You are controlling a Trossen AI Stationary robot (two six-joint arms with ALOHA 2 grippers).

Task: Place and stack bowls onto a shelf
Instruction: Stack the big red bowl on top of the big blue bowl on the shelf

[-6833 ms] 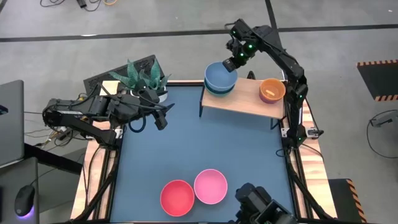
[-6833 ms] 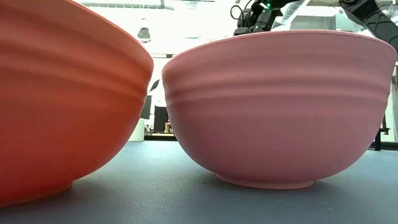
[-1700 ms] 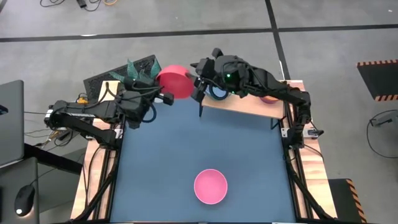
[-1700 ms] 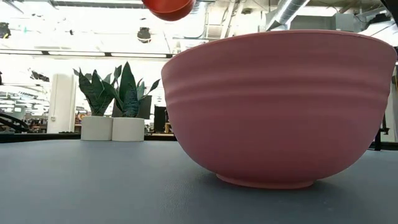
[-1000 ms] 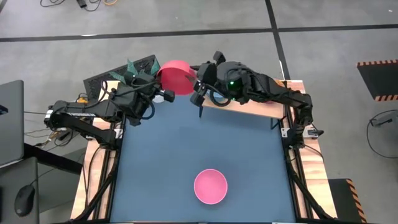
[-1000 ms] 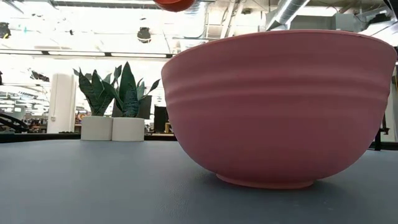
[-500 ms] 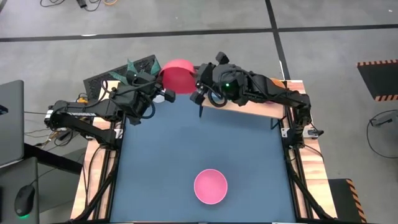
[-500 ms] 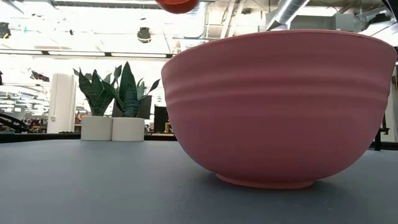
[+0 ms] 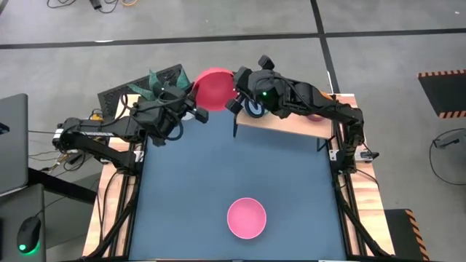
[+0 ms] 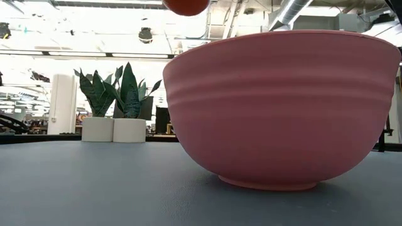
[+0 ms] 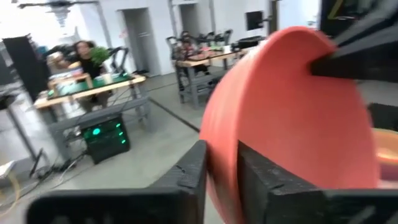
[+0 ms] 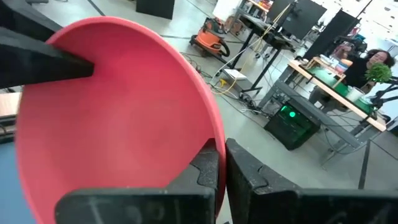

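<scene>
Red plastic, the larger red bowl [image 9: 213,89] hangs in the air tipped on edge, above the far edge of the surface [image 9: 218,167] and just beside the left end of the shelf [image 9: 291,122]. Both arms have it by the rim on opposite sides. The left gripper [image 11: 219,167] is closed down on the rim, one finger inside the bowl and one outside. The right gripper [image 12: 221,163] pinches the opposite rim the same way, its fingers nearly together with the thin wall between them. In the high view the left gripper [image 9: 191,109] sits at the bowl's left and the right gripper [image 9: 237,91] at its right, over the shelf's left end. A blue bowl [image 9: 255,109] shows partly on the shelf under the right arm. The pink bowl [image 9: 246,217] stands upright alone near the near edge of the surface, well apart from both grippers. Two white plant pots [image 10: 113,130] stand at the far left corner.
</scene>
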